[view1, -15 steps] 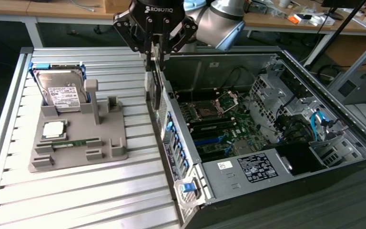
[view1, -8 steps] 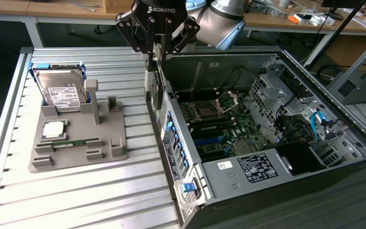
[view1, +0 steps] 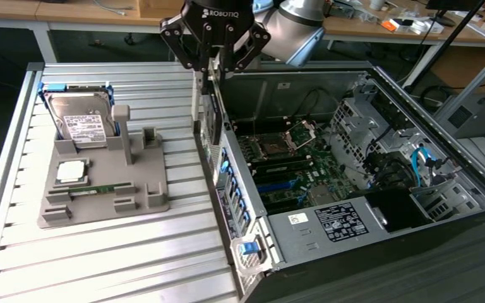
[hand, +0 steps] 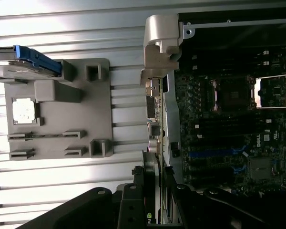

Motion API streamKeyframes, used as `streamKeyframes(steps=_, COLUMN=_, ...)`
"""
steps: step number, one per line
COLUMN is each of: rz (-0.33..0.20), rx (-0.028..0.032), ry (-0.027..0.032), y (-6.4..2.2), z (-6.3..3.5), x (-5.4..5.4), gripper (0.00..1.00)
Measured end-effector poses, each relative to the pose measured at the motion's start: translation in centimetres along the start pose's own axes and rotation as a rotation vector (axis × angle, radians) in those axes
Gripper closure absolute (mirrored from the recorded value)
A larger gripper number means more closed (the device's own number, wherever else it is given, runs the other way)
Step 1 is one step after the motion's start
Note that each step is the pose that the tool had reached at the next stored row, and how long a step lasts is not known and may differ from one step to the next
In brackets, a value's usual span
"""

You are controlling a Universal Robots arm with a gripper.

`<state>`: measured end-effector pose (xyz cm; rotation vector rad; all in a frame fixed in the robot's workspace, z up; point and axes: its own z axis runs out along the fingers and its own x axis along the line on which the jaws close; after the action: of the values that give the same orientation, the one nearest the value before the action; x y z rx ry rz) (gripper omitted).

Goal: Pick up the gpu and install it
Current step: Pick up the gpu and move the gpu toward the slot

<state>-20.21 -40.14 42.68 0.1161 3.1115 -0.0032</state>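
While my fingers (view1: 240, 55) grip the gpu (view1: 211, 110) upright at the frame's upper centre, I should hold it vertical and clear of the case wall (view1: 227, 183).

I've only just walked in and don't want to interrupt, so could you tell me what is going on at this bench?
The robot arm's gripper is closed on the gpu. It holds the card on edge above the open computer case, over the case wall nearest the gray parts holder. The card is not yet seated on the motherboard. A hard drive and a memory stick sit in the holder.
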Motion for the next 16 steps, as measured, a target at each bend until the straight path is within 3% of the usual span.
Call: streamKeyframes(steps=16, rz=0.000, rx=0.0002, ry=0.0000, y=-0.04, z=0.03, x=-1.2, gripper=0.73)
